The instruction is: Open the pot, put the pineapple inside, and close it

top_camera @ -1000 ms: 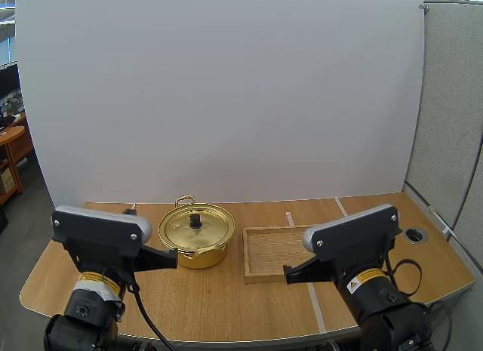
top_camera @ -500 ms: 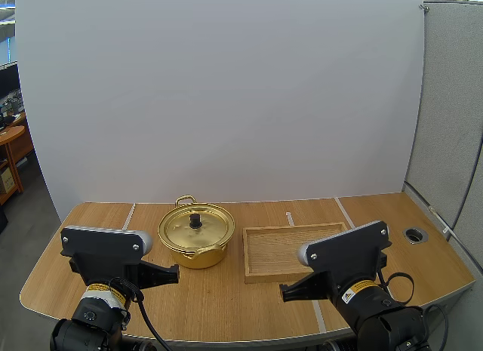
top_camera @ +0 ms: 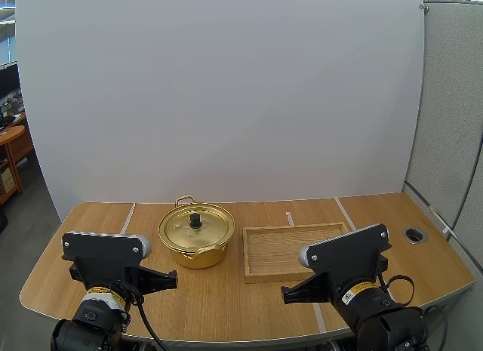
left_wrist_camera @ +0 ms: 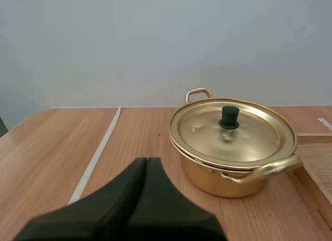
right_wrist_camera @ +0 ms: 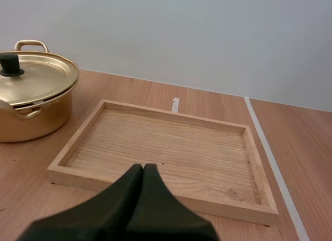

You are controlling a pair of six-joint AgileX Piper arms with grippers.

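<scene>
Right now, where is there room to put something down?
Inside the wooden tray, on the table left of the pot, and right of the tray. It is tight only between pot and tray.

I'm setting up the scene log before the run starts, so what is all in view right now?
pot: one, gold, on the table left of the tray
lid: one, gold, seated on the pot
knob: one, black, at the lid's centre
tray: one, light wood, right of the pot
tape lines: several, white, running front to back on the table
hole: one, grey-rimmed, near the table's right edge
table: one, wood
left gripper: one, black fingers shut, in front of the pot and to its left
right gripper: one, black fingers shut, in front of the tray
</scene>
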